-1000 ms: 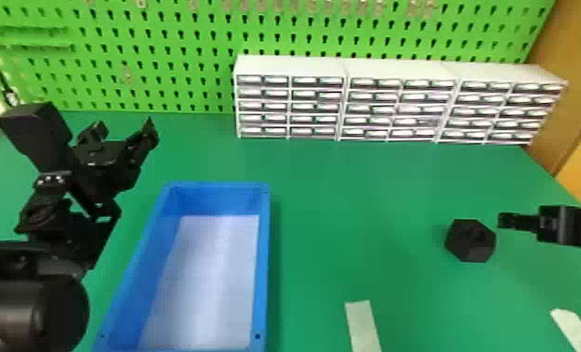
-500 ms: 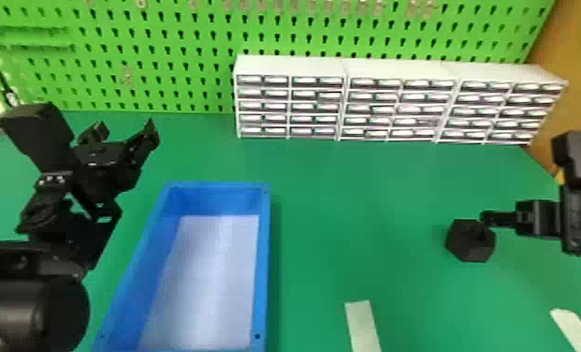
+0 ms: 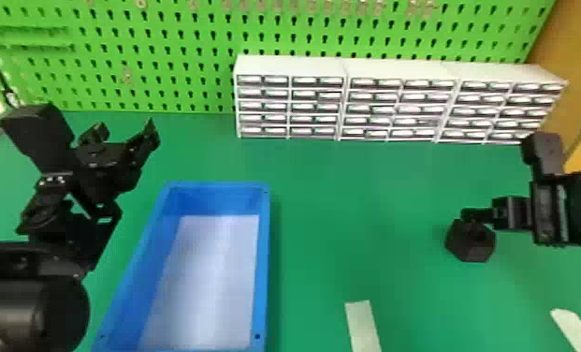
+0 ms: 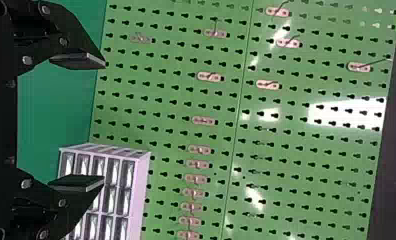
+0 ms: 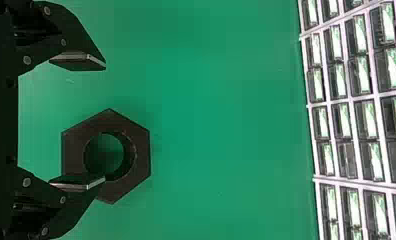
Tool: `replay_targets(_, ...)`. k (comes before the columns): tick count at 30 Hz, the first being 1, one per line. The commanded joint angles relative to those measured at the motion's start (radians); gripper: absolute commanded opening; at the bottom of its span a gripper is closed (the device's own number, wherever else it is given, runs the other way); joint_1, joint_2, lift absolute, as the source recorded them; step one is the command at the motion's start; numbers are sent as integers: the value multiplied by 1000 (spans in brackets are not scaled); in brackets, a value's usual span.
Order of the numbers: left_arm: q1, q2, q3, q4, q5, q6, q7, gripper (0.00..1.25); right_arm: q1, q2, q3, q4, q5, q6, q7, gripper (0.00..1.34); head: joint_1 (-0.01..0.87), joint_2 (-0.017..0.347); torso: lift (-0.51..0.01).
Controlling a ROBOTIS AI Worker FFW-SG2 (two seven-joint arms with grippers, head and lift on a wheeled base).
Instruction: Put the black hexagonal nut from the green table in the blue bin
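Observation:
In the head view my right gripper is at the black hexagonal nut, over its far side. The right wrist view has the nut flat on the green table, its hole facing the camera. There my right gripper is open, one finger overlapping the nut, the other off to its side with green between. The blue bin stands left of centre in the head view, with a pale floor and nothing in it. My left gripper, parked beyond the bin's left side, is open and holds nothing in the left wrist view.
White drawer units line the back of the green table before a green pegboard. Two pale strips, one at the front middle and one at the front right, lie on the table.
My right gripper has moved left in the head view, from the right edge to over the nut. The nut, the bin and my left arm have stayed where they were.

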Motion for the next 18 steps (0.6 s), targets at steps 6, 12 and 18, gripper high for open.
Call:
replay_targets(6, 0, 0, 2, 0, 2, 4, -1, 815, -35, 18, 28, 107, 14, -68, 1, 868, 692, 8, -97)
replay_targets(12, 5, 0, 5, 2, 3, 5, 0, 815, -42, 32, 37, 156, 22, -114, 1, 868, 692, 8, -97)
replay_targets(18, 6, 0, 5, 0, 6, 7, 0, 815, -57, 35, 54, 203, 57, -131, 27, 868, 692, 8, -97)
